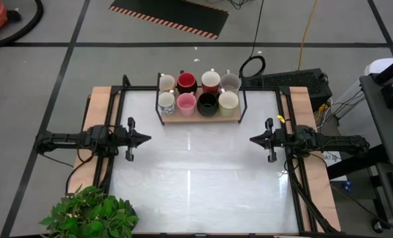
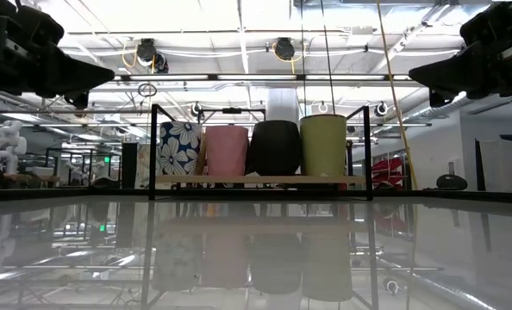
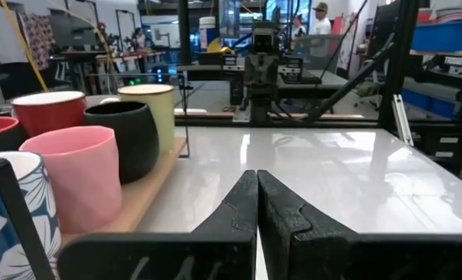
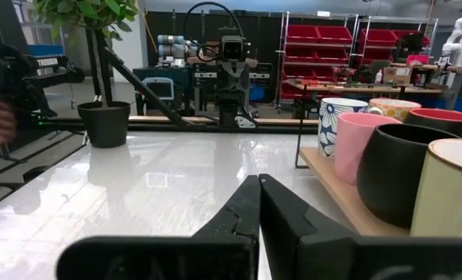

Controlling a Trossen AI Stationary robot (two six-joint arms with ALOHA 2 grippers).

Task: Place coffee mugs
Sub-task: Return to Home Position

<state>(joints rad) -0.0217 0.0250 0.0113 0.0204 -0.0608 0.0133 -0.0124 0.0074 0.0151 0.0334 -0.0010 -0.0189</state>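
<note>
Eight coffee mugs stand upright in two rows on a wooden tray (image 1: 200,119) with a black wire frame at the table's far middle. The near row holds a flowered mug (image 2: 179,148), a pink mug (image 2: 226,150), a black mug (image 2: 276,147) and a cream mug (image 2: 323,145). The far row holds a cream mug (image 1: 167,82), a red-and-black mug (image 1: 186,81), a reddish mug (image 1: 210,80) and a grey mug (image 1: 230,82). My left gripper (image 1: 147,139) is shut and level at the table's left. My right gripper (image 1: 252,139) is shut and level at the right. Both hold nothing.
A green potted plant (image 1: 90,215) stands at the table's near left corner. The white tabletop (image 1: 196,178) lies bare between the two grippers and toward the near edge. Black frame posts (image 2: 152,151) stand at the tray's corners.
</note>
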